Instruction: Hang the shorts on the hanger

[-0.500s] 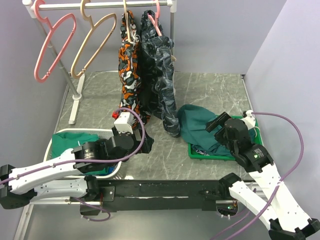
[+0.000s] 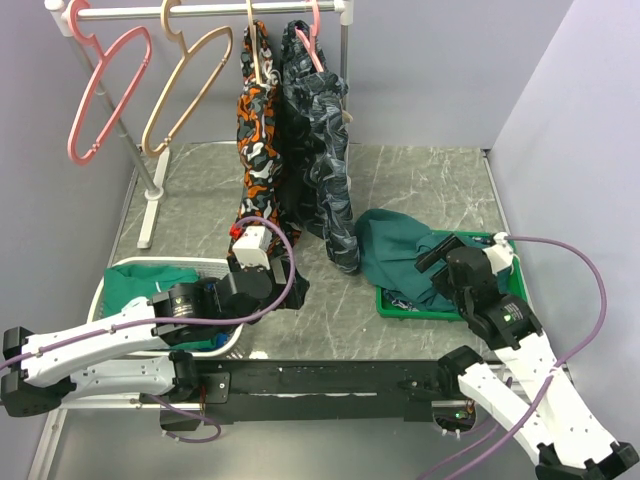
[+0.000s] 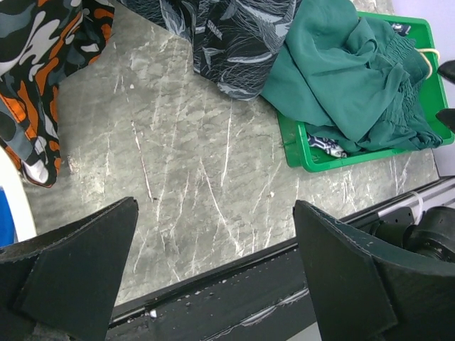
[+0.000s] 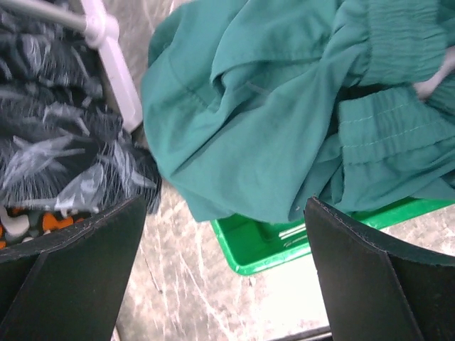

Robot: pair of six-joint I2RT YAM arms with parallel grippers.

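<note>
The right pincer (image 4: 225, 213), held wide apart, has eased closer over the teal shorts (image 2: 390, 250) heaped in the green tray (image 2: 400, 306), so a grab looks near. The left pincer (image 3: 213, 227) gapes empty; the tan hanger (image 2: 186, 88) hangs on the rail (image 2: 200, 12), well apart.

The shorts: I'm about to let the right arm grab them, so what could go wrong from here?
The shorts lie bunched in the tray; the open right gripper may pinch a single fold, and the rest could drag.
Their edge lies close to the grey camo shorts, which might snag on the lift.
The hanger hangs at the far left, a long carry.
</note>
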